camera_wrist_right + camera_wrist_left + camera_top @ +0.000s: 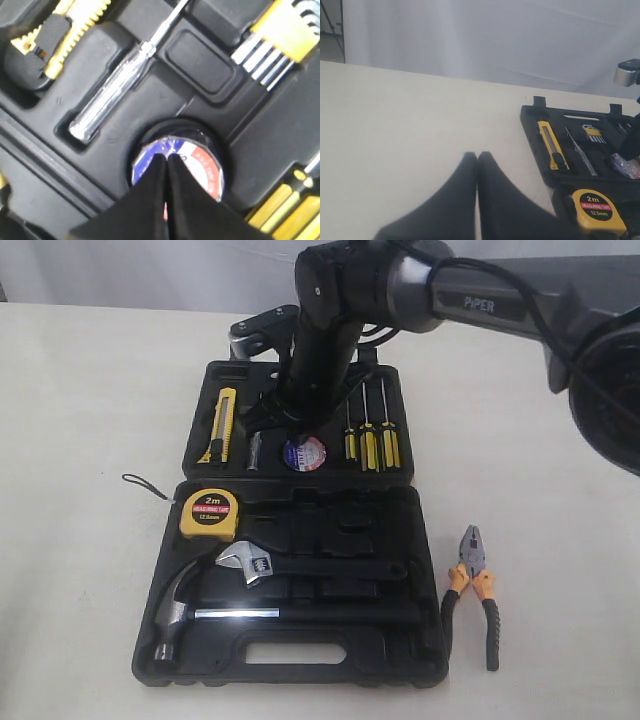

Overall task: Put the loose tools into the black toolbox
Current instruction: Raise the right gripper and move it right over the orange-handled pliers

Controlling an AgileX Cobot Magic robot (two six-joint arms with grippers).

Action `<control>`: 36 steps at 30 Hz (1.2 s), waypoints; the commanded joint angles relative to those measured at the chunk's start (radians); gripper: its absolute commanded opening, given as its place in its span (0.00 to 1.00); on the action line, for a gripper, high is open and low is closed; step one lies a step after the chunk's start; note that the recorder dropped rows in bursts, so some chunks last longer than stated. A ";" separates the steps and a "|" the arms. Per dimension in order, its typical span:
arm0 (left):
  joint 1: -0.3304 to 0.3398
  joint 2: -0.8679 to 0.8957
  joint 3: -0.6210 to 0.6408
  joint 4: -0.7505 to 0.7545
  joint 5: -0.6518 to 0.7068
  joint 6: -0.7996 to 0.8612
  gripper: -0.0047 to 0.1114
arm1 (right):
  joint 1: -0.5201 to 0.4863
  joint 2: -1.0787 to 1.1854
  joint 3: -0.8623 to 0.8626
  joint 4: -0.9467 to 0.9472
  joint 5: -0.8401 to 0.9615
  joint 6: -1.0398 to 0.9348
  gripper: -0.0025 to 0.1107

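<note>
The black toolbox (425, 540) lies open on the table. Its lower half holds the yellow tape measure (206, 512) marked 2m. In the lid half, the yellow-black utility knife (221, 425) lies in a slot and the dark tape roll (304, 453) in a round recess. Orange-black pliers (474, 590) lie loose on the table to the right of the box. My right gripper (166, 157) is shut, its tips together just over the tape roll's label (202, 162), holding nothing. The left gripper (477, 155) is shut and empty above bare table, left of the toolbox (535, 117).
A steel hammer (175, 610) and an adjustable wrench (250, 562) sit in the lower half. Yellow-handled screwdrivers (368, 445), hex keys (272, 50) and a clear-handled screwdriver (115, 95) fill the lid. The tape measure's black strap (145, 485) trails onto the table.
</note>
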 commanded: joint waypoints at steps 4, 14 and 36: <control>-0.006 0.004 -0.005 0.001 0.001 -0.001 0.04 | -0.004 0.048 -0.001 0.001 -0.033 -0.007 0.02; -0.006 0.004 -0.005 0.001 0.001 -0.001 0.04 | -0.004 -0.031 -0.001 0.025 -0.013 -0.003 0.02; -0.006 0.004 -0.005 0.003 0.001 -0.001 0.04 | -0.171 -0.799 0.798 0.001 0.026 0.175 0.02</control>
